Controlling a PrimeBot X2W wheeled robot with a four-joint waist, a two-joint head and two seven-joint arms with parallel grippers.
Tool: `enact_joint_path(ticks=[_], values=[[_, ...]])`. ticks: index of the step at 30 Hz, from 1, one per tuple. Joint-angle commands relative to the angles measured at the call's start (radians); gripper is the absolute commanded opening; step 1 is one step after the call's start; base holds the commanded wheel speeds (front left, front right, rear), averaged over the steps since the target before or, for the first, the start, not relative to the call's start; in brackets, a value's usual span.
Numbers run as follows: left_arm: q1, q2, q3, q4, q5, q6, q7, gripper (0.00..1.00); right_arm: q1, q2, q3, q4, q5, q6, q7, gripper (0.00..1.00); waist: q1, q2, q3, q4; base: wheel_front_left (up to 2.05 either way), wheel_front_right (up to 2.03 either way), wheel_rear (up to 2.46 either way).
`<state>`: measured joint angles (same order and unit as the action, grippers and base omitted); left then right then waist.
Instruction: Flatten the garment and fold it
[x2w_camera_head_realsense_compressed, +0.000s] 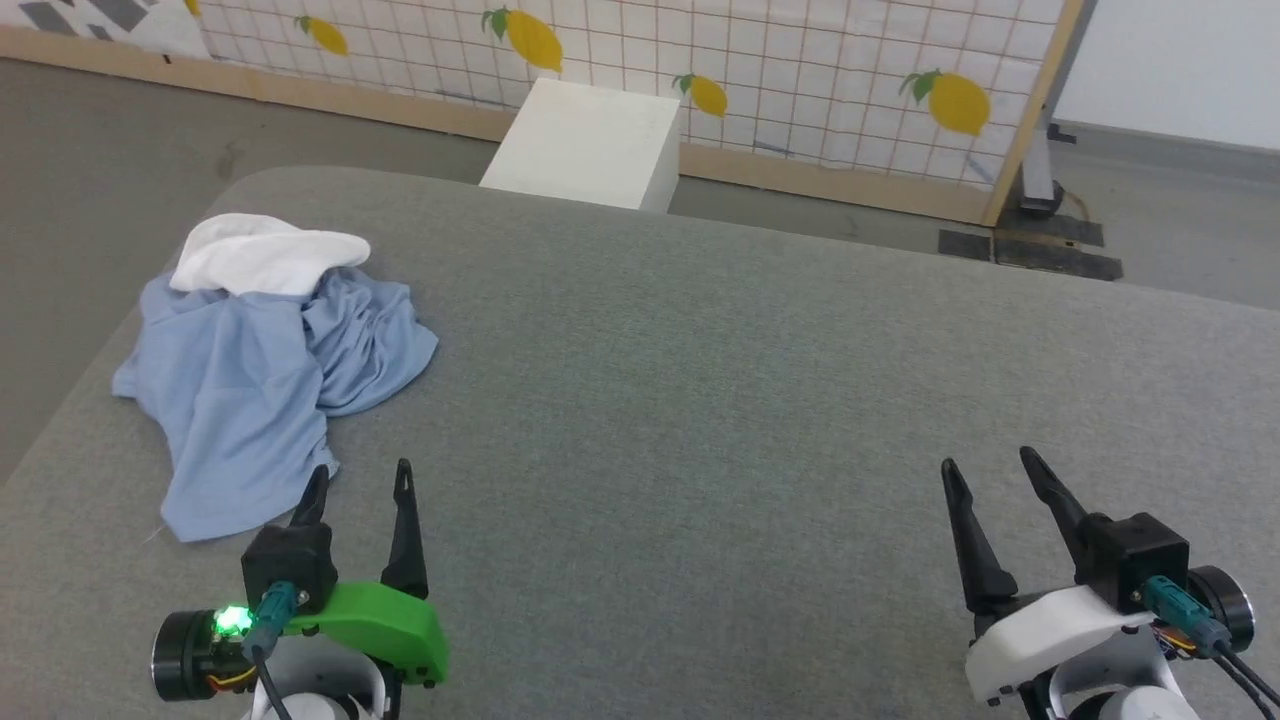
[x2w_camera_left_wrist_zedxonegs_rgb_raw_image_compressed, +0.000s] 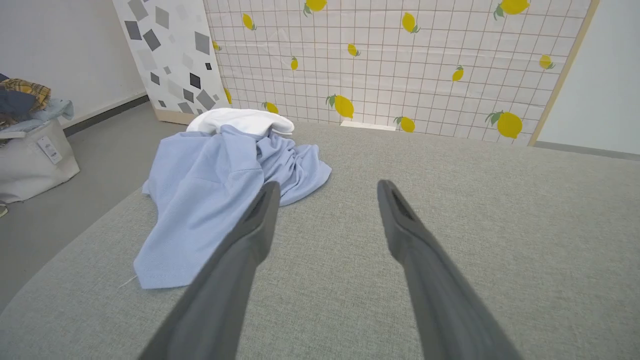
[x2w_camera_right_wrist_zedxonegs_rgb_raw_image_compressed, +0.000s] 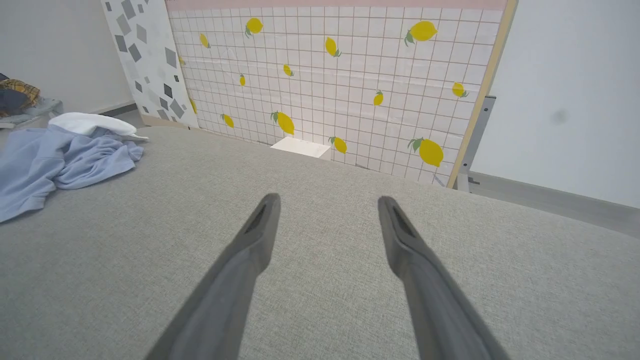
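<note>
The left fingers (x2w_camera_head_realsense_compressed: 405, 530), lower left, stand apart and hold nothing, one tip just beside the hem of the shirt (x2w_camera_head_realsense_compressed: 250, 400). The right fingers (x2w_camera_head_realsense_compressed: 968, 540), lower right, are likewise spread and empty. The shirt lies crumpled at the upper left of the grey bench (x2w_camera_head_realsense_compressed: 700, 400).

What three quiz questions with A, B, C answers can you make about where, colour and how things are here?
1. Where on the grey table is the shirt? A. by the left pincer B. far right corner C. middle
2. What colour is the shirt's body? A. red B. light blue C. green
3. The right pincer is: A. open B. shut C. holding the shirt
Answers: 1 A, it lies crumpled ahead of that pincer; 2 B, the cloth is pale blue; 3 A, its fingers stand apart.
</note>
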<state>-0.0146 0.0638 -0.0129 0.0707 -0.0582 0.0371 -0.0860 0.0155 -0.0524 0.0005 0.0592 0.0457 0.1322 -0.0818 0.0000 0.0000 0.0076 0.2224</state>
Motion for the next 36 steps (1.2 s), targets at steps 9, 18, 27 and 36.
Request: enact_joint_path(ticks=[9,18,27,36], values=[[-0.006,0.007,0.002,0.019,-0.028,0.017,-0.026,1.00,-0.016,0.001,0.001,0.018,0.016,-0.001,-0.028,1.00,0.0000,0.0000,0.003,0.048,0.00,0.00,0.00],[-0.009,0.007,0.002,0.032,-0.038,0.025,-0.044,1.00,-0.020,0.001,-0.004,0.028,0.025,-0.001,-0.046,1.00,0.0000,0.0000,0.010,0.093,0.00,0.00,0.00],[-0.013,0.006,0.006,0.047,-0.051,0.035,-0.063,1.00,-0.027,0.001,-0.006,0.039,0.031,-0.001,-0.061,1.00,0.0000,0.0000,0.018,0.147,0.00,0.00,0.00],[-0.014,0.003,0.009,0.062,-0.062,0.045,-0.082,1.00,-0.031,0.001,-0.004,0.050,0.040,-0.001,-0.076,1.00,0.0000,0.0000,0.022,0.198,0.00,0.00,0.00]])
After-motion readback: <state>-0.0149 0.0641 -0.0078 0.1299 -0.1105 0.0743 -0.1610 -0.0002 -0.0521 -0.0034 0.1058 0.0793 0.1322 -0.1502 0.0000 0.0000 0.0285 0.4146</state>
